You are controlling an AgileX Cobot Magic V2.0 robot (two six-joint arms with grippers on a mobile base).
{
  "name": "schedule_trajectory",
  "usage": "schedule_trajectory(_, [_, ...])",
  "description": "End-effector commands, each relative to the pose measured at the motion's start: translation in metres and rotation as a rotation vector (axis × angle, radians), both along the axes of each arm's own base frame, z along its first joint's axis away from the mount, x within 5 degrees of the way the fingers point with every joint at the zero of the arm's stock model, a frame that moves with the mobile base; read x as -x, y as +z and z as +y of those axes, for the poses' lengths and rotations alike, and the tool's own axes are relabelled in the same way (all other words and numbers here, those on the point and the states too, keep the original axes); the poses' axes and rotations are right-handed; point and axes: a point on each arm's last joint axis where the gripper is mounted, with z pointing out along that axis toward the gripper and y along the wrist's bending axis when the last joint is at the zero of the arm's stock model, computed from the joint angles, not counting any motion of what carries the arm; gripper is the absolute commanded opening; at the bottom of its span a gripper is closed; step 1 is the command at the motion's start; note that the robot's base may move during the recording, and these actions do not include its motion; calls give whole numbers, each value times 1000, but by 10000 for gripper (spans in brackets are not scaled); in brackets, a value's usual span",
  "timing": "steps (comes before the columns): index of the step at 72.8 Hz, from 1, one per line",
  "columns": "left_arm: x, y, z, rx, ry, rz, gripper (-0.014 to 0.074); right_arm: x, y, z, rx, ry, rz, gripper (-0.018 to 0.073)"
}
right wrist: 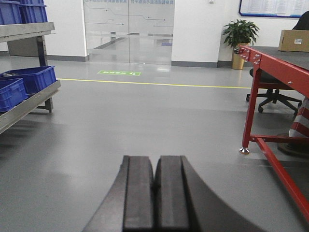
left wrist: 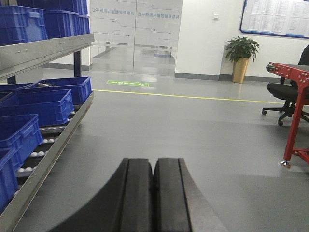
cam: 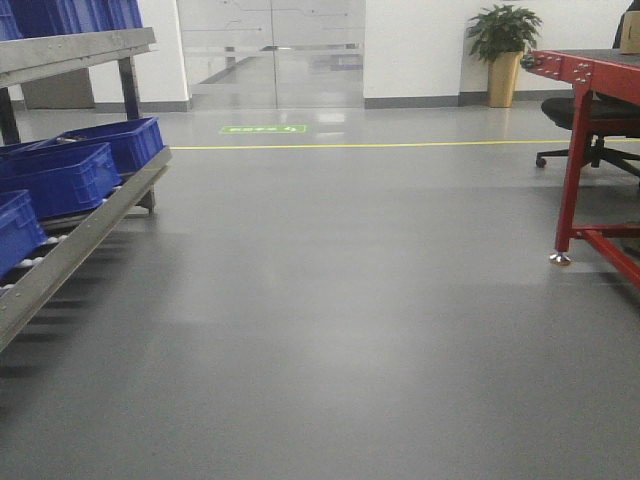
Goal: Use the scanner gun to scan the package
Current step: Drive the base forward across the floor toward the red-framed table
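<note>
A warehouse hall with a glossy gray floor (cam: pixel 330 300) stretches ahead of us to frosted glass doors (cam: pixel 270 50) in a white wall. A yellow line (cam: pixel 350 146) crosses the floor in front of the doors, just short of a green floor marking (cam: pixel 263 129).

On the left, blue crates (cam: pixel 60 175) sit on a sloping metal roller rack (cam: pixel 90 225), with more crates on the shelf above. On the right stands a red-framed counter (right wrist: pixel 277 67). A black office chair (left wrist: pixel 282 92) sits beside it and a potted plant (cam: pixel 503 50) in a gold pot stands against the wall behind. A blue-framed noticeboard (left wrist: pixel 275 17) hangs on that wall.

The package (right wrist: pixel 294 40), a tan cardboard box with a small pale label on its side, rests on the counter's dark top. It sits at the far right edge of the right wrist view, well apart from both arms.

Low in the left wrist view we see the left end effector (left wrist: pixel 154 166) with its two black fingers pressed flat together. The right end effector (right wrist: pixel 155 164) looks the same, its fingers meeting along a thin seam. Both point across open floor toward the doors. The rack flanks the left one, and the counter's red leg and lower brace lie off to the right of the other.
</note>
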Motion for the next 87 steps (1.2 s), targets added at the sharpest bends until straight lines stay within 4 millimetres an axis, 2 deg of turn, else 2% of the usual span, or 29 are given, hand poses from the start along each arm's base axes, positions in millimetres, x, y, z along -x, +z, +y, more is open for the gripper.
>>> schedule_trajectory(1, [1,2,0,6,-5,-23,-111,0,2,0,7,-8,-27,-169])
schedule_trajectory(87, [1,2,0,6,-5,-23,-111,0,2,0,7,-8,-27,-169])
